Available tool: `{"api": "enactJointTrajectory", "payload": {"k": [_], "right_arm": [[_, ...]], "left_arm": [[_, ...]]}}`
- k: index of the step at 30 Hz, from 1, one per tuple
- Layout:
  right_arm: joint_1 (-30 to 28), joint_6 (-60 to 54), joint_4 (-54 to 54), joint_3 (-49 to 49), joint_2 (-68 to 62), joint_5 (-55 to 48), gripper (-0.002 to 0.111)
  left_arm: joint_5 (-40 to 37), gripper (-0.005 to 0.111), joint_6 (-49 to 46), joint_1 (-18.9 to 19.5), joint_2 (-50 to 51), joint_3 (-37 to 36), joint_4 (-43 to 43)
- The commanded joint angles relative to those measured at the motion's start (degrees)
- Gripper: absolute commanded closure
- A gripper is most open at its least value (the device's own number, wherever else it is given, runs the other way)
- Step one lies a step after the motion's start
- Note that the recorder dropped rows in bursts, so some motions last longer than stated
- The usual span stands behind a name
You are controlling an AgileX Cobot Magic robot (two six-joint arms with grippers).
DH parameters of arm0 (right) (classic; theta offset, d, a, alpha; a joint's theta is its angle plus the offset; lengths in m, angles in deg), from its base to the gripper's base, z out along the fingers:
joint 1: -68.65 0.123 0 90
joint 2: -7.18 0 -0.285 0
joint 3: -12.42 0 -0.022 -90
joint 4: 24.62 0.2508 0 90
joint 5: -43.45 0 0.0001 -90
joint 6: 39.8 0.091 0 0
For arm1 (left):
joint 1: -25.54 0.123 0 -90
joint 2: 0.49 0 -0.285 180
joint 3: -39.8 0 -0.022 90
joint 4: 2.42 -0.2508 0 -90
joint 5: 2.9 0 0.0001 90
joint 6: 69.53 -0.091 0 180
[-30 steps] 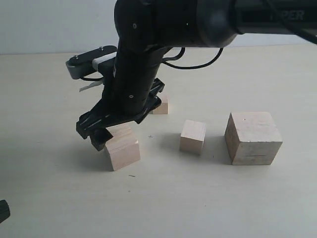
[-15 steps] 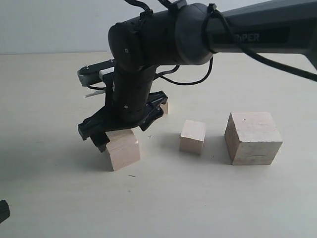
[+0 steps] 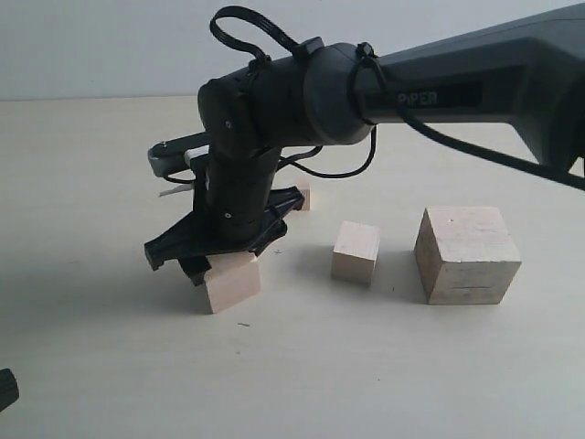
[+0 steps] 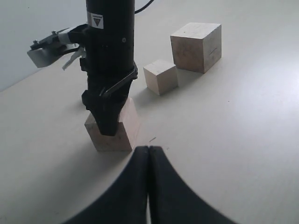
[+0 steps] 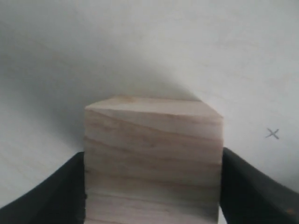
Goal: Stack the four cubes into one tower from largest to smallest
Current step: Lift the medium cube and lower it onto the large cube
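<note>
Jaws of right gripper [image 3: 228, 261] clamped on second-largest cube [image 3: 233, 285], one each side; cube on table [image 3: 366, 366]. Left gripper [image 4: 148, 186] jaws together.

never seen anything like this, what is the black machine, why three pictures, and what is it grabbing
It is a robot with two arms, each ending in a claw. One picture comes from a camera off the arms; the other two come from cameras on each wrist. On the table lie four wooden cubes: the largest cube, a smaller cube, the smallest cube half hidden behind the arm, and the second-largest cube. The right claw straddles that one; its wrist picture shows the fingers against opposite sides, with the cube resting on the table. The left claw is shut and empty.
</note>
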Motion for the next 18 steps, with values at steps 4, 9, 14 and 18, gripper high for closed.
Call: {"api": "enactJointTrajectory", "payload": {"k": [4,9,14,18], "right_arm": [[0.1,-8.6,-0.5,0.4,2.9,0.6,0.097],[0.1,-21.0,-0.6,0.4,9.5,-5.4,0.108],[-0.3,-31.4,-3.1,0.4,17.2,-12.8,0.108],[-2.0,-38.2,-5.0,-1.2,23.5,-19.8,0.108]], "left_arm": [[0.4,0.107,0.2,0.1,-0.4,0.0,0.2],[0.4,0.107,0.2,0.1,-0.4,0.0,0.2],[0.4,0.107,0.2,0.1,-0.4,0.0,0.2],[0.4,0.107,0.2,0.1,-0.4,0.0,0.2]]}}
